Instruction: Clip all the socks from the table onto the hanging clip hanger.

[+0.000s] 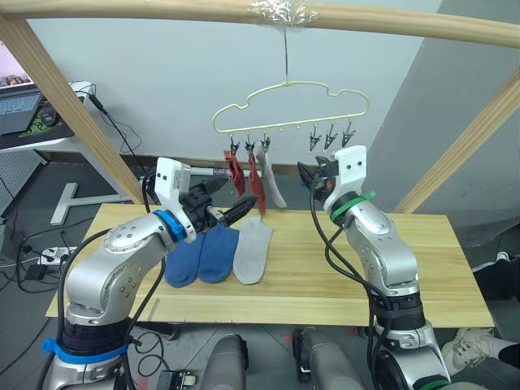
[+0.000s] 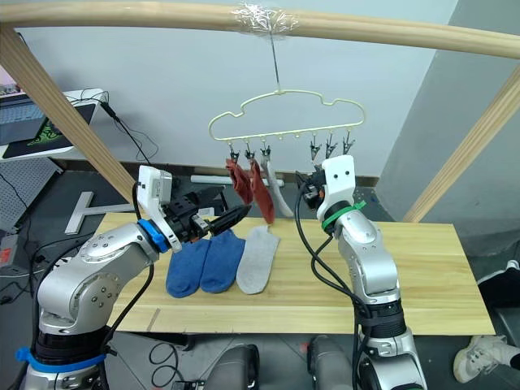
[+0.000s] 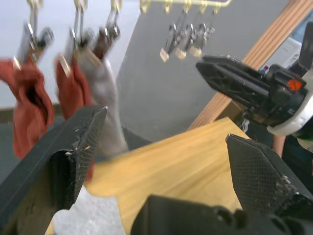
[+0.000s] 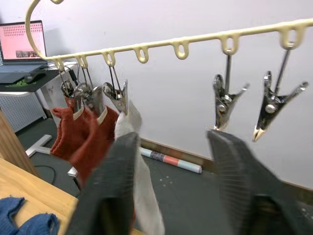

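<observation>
The pale-yellow clip hanger (image 1: pixel 288 106) hangs from the pole. Its left clips hold two rust red socks (image 1: pixel 236 173) (image 1: pixel 258 188) and one light grey sock (image 1: pixel 274 185). Three empty clips (image 4: pixel 222 100) hang at its right end. On the table (image 1: pixel 341 268) lie two blue socks (image 1: pixel 185 260) (image 1: pixel 218 252) and a grey sock (image 1: pixel 253 250), side by side. My left gripper (image 1: pixel 241 210) hovers open well above the table, in front of the hung socks, holding nothing. My right gripper (image 1: pixel 314 175) is raised, open and empty, below the empty clips.
A thick wooden pole frame (image 1: pixel 390 24) spans the top, with slanted legs (image 1: pixel 73 114) (image 1: pixel 463 146) at both sides. A desk with a laptop (image 1: pixel 18 110) stands at the far left, cables on the floor beneath. The table's right half is bare wood.
</observation>
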Action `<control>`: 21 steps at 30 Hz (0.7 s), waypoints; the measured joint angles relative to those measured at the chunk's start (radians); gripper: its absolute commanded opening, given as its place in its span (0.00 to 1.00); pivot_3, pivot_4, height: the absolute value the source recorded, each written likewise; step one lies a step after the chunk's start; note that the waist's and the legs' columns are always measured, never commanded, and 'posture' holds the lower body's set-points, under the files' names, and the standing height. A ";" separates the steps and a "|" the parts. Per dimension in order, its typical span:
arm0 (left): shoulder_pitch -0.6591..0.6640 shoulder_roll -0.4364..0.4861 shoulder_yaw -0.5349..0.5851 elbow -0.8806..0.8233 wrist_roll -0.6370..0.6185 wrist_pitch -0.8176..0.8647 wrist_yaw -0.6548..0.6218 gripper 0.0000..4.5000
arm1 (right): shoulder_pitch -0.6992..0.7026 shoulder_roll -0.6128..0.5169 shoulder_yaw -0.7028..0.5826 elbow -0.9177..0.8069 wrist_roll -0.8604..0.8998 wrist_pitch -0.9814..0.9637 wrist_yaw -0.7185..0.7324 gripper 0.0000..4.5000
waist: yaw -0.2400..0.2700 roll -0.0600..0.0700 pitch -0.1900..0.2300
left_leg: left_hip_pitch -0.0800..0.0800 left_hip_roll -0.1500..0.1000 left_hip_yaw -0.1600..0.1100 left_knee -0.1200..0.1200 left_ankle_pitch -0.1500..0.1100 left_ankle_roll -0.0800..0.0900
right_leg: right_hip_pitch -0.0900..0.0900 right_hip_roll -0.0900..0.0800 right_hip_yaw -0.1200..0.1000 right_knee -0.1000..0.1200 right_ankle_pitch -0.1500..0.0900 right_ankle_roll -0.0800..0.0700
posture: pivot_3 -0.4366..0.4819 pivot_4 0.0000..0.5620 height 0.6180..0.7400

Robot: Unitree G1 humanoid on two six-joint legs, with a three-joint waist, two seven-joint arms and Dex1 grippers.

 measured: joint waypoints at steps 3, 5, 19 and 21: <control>-0.019 0.000 -0.006 0.005 0.031 -0.056 -0.020 1.00 | -0.020 0.004 -0.006 0.026 0.000 -0.005 -0.025 0.47 | 0.000 0.000 0.000 | 0.000 0.000 0.001 0.000 0.000 0.000 | 0.000 0.000 0.000 -0.001 0.000 0.000 | 0.48 0.35 1.00; -0.023 -0.001 -0.017 0.005 0.040 -0.067 -0.030 1.00 | -0.031 0.005 -0.006 0.033 0.000 -0.007 -0.039 0.47 | 0.000 0.000 0.000 | -0.001 0.000 0.002 0.000 0.000 0.000 | 0.000 0.000 0.000 -0.001 0.000 0.001 | 0.48 0.34 1.00; -0.037 -0.034 -0.040 0.004 0.046 -0.069 -0.020 1.00 | -0.114 0.030 -0.024 0.181 0.001 -0.047 -0.124 0.47 | -0.001 0.000 0.000 | -0.001 0.000 0.000 0.001 0.000 0.000 | 0.000 0.001 -0.001 0.000 0.000 0.001 | 0.50 0.33 1.00; -0.041 -0.034 -0.040 0.004 0.045 -0.069 -0.019 1.00 | -0.129 0.031 -0.027 0.206 0.002 -0.057 -0.131 0.47 | 0.000 0.000 0.000 | -0.001 0.000 0.000 0.001 0.000 0.000 | 0.000 0.001 -0.001 0.000 0.000 0.001 | 0.50 0.33 1.00</control>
